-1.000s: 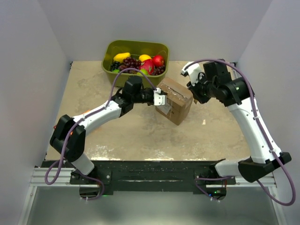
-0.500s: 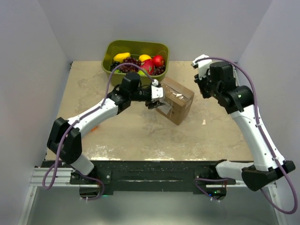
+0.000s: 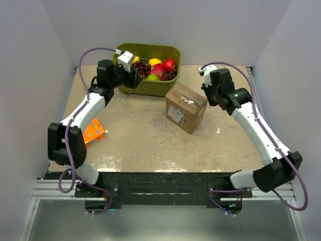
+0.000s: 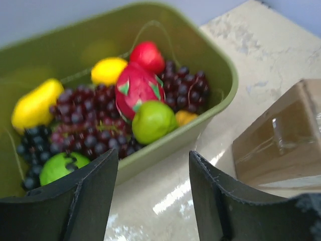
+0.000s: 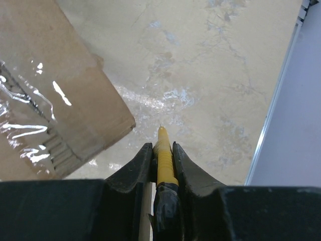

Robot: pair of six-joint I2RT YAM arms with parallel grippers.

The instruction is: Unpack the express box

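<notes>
The express box (image 3: 185, 107) is a brown carton with clear tape and a white label, standing closed at mid-table. It also shows in the left wrist view (image 4: 286, 135) and the right wrist view (image 5: 50, 100). My left gripper (image 3: 133, 77) is open and empty (image 4: 153, 201), hovering at the front wall of the green fruit bin, well left of the box. My right gripper (image 3: 210, 98) is just right of the box, shut (image 5: 163, 150) on a thin yellow tool (image 5: 164, 160) whose tip points at the table beside the box's corner.
The olive-green bin (image 3: 145, 89) full of fruit stands at the back, also in the left wrist view (image 4: 165, 145). A flat orange package (image 3: 93, 130) lies at the left by the left arm. White walls close in both sides.
My left gripper has left the box's left side and swung up and left to the bin. The right gripper has shifted slightly left and down toward the box. The orange package is now uncovered.
</notes>
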